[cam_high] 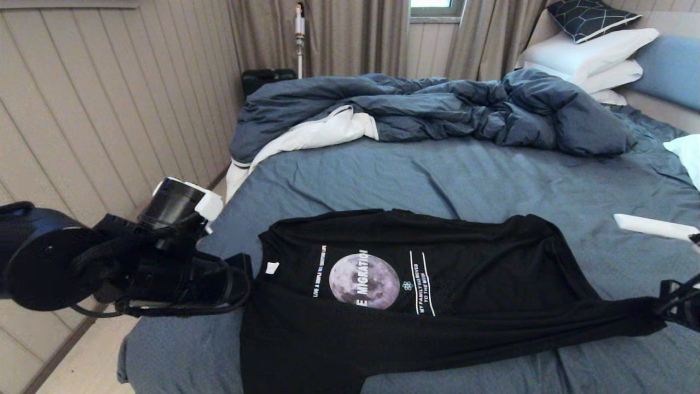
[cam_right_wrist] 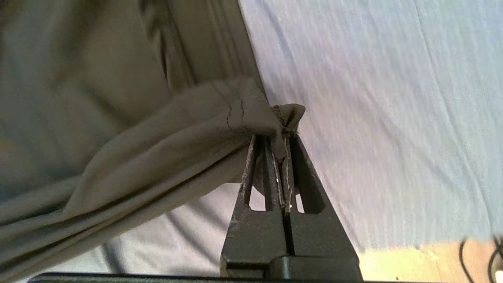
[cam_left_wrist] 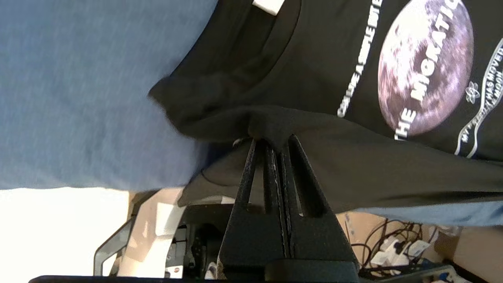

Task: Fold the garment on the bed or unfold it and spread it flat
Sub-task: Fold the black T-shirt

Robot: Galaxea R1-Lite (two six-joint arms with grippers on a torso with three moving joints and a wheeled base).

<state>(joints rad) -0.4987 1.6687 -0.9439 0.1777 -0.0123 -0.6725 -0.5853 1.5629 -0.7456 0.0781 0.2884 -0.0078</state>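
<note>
The garment, a black T-shirt with a grey moon print and white lettering, lies lengthwise across the near part of the bed, neck tag toward the left. My left gripper is at its left end, shut on a fold of black cloth by the collar. My right gripper at the right edge is shut on a bunched corner of the hem, and the cloth pulls taut toward it. In the left wrist view the garment lies on the sheet, lifted at the jaws.
A rumpled dark blue duvet with white lining fills the far half of the bed. White pillows are stacked at the far right. A white object lies on the sheet near the right edge. A panelled wall runs along the left.
</note>
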